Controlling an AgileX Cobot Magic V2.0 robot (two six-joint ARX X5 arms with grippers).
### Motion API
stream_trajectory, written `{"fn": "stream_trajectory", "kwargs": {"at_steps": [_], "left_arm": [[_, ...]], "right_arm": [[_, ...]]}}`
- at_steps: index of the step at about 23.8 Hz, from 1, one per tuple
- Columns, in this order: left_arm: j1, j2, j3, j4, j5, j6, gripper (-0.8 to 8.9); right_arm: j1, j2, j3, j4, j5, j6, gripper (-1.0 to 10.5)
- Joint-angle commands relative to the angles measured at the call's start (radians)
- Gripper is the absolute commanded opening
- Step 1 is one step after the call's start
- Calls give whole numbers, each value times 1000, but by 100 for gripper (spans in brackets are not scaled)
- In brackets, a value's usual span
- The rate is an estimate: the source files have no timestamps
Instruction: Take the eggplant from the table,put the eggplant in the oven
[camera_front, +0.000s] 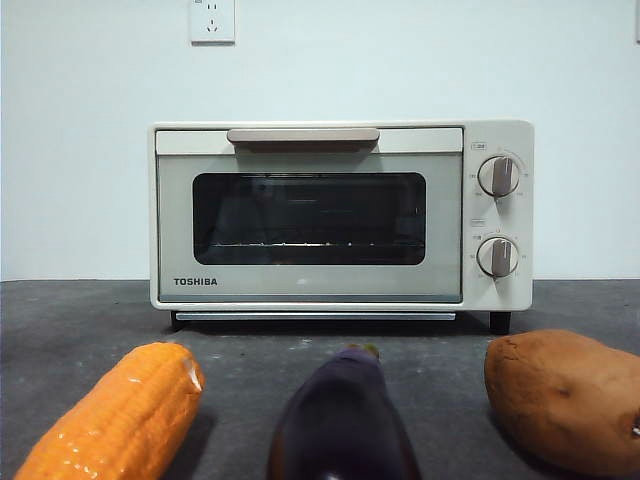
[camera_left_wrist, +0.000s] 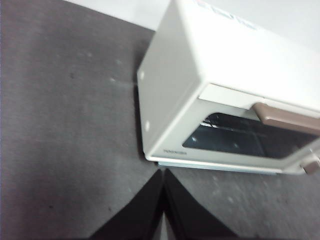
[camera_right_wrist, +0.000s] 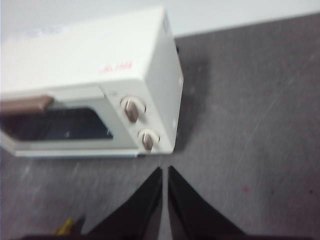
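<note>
Eggplant (camera_front: 343, 425) on table (camera_front: 250, 360) btwn corn (camera_front: 115, 415) & sweet potato (camera_front: 565, 395); oven (camera_front: 340, 215) door closed. Left gripper (camera_left_wrist: 163, 172), right gripper (camera_right_wrist: 165, 170): both clenched, empty, raised above the table.

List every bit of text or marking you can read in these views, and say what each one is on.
"TOSHIBA": lower left of the oven door, front view.
Small marks around the two knobs: too small to read.
Red print on the oven's top, right wrist view: blurred, unreadable.
Dark print on the door's lower edge, left wrist view: blurred, unreadable.
Corn, eggplant and sweet potato: no text.
</note>
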Motion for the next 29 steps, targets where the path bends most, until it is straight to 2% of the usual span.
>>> {"fn": "stream_trajectory", "kwargs": {"at_steps": [1,10,15,17,20,25,29], "left_arm": [[-3,48,40,-5,42,29,6],[-62,103,44,-2,61,29,6],[-90,105,44,0,61,29,6],[-101,105,44,0,61,28,6],[-112,105,44,-1,61,28,6],[-113,105,44,-2,61,28,6],[-113,105,44,-2,61,28,6]], "right_arm": [[2,55,56,-56,-46,-32,27],[8,208,97,-193,-212,6,360],[53,275,97,-156,-447,81,368],[104,308,97,-116,-500,129,368],[222,365,97,-86,-481,189,368],[510,501,97,-35,-230,284,366],[697,635,97,10,-93,363,365]]}}
